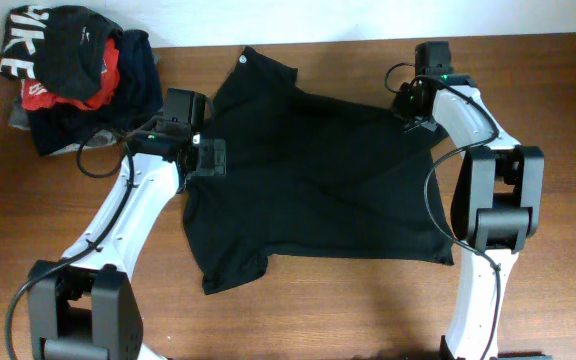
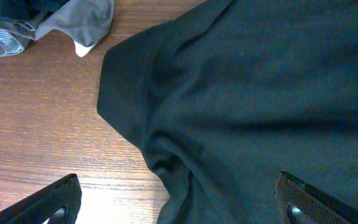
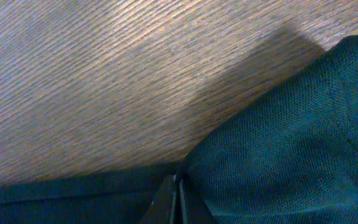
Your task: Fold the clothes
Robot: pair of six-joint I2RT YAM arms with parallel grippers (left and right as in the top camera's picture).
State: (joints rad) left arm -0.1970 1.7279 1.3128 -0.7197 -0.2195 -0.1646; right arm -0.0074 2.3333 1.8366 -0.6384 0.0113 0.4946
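Plain black short-sleeved T-shirt [image 1: 318, 185] of soft fabric, spread flat on a brown wooden table [image 1: 308, 320]; left gripper [image 1: 208, 158] released, jaws wide, above the T-shirt's left edge; right gripper [image 1: 411, 112] clenched on the T-shirt's far right corner; heap of black, red and navy garments [image 1: 73, 75] beside its far left.

The table [image 1: 298, 310] is brown wood with thin lines running along it. From above it fills nearly the whole view. A white wall [image 1: 268, 15] shows as a thin strip at 12 o'clock. In the left wrist view, light makes a shiny patch [image 2: 120, 202] on the wood at 7 o'clock.
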